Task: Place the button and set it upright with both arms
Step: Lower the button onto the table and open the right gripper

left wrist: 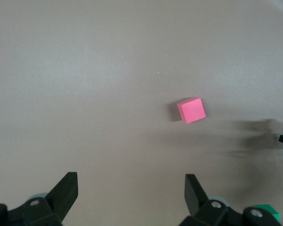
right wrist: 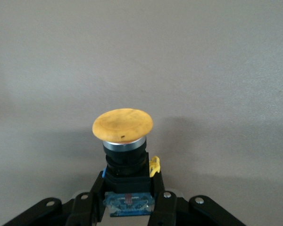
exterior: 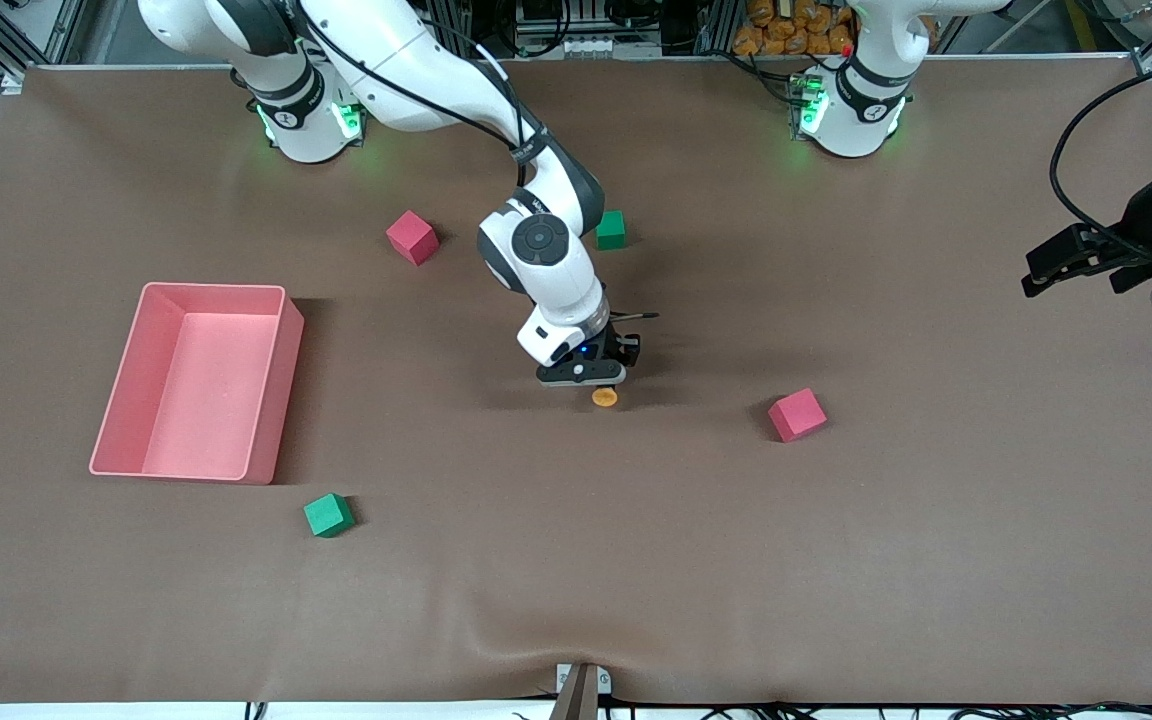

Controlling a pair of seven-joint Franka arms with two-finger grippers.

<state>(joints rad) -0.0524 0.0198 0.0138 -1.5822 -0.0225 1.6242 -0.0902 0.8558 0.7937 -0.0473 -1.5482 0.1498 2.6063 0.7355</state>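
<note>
— Where's the button (exterior: 604,397)?
— Mid-tabletop (exterior: 576,560); the front view shows only its orange cap. The right wrist view shows the right gripper (right wrist: 127,207) jaws clamping its black body.
— The left gripper (left wrist: 131,195)?
— Waiting, jaws spread, over a pink cube (left wrist: 191,109).

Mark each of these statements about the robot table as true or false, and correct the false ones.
1. The right gripper has its jaws shut on the small push-button with a round orange cap and black body. True.
2. The left gripper holds a red foam cube. False: its jaws are open and empty, over the left arm's end of the brown table.
3. The pink rectangular plastic bin contains a green foam cube. False: nothing shows inside it; one green cube lies on the table, nearer the front camera than the bin.
4. Two red foam cubes lie on the table. True.
</note>
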